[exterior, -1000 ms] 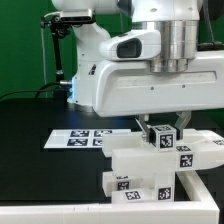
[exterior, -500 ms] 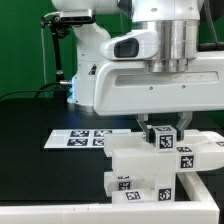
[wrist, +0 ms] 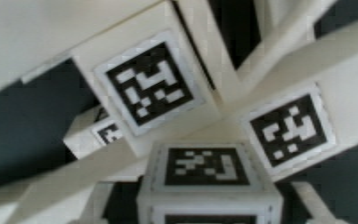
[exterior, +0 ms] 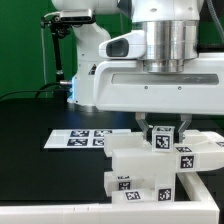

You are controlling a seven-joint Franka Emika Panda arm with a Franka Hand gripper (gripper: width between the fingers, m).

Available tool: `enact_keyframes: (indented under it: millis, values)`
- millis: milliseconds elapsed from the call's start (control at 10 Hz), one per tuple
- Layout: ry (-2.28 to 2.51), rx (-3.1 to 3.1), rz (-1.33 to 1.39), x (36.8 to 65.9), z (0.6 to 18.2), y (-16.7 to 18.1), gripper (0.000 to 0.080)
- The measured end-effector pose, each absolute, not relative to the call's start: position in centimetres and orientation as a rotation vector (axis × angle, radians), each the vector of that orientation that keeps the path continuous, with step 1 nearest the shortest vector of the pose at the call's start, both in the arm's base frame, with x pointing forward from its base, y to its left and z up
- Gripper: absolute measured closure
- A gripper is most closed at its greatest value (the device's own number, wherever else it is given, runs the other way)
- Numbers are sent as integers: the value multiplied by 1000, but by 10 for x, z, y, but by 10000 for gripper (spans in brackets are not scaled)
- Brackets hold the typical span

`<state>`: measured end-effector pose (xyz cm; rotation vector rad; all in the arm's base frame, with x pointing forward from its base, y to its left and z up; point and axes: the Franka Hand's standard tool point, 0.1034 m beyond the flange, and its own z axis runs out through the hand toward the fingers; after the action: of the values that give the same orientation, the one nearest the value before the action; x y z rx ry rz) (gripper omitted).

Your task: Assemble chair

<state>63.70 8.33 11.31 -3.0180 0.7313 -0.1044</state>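
Gripper (exterior: 164, 131), jaws narrowed onto the cube end of a post (exterior: 163, 141) atop the part-built chair (exterior: 138, 162) just beside the marker board (exterior: 85, 138): seating the post well likely calls for keeping it upright and turning it to screw it in, without nudging the chair beneath.

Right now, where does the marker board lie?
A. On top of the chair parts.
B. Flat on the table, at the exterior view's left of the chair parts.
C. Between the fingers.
B: the marker board lies flat on the black table, at the exterior view's left of the chair parts.
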Motion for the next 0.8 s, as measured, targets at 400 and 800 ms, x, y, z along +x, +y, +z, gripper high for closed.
enact_keyframes:
  millis: [400, 800]
  values:
    - [1283, -2811, -96, 638, 113, 83, 518]
    - [1577, -2630, -74, 638, 113, 85, 518]
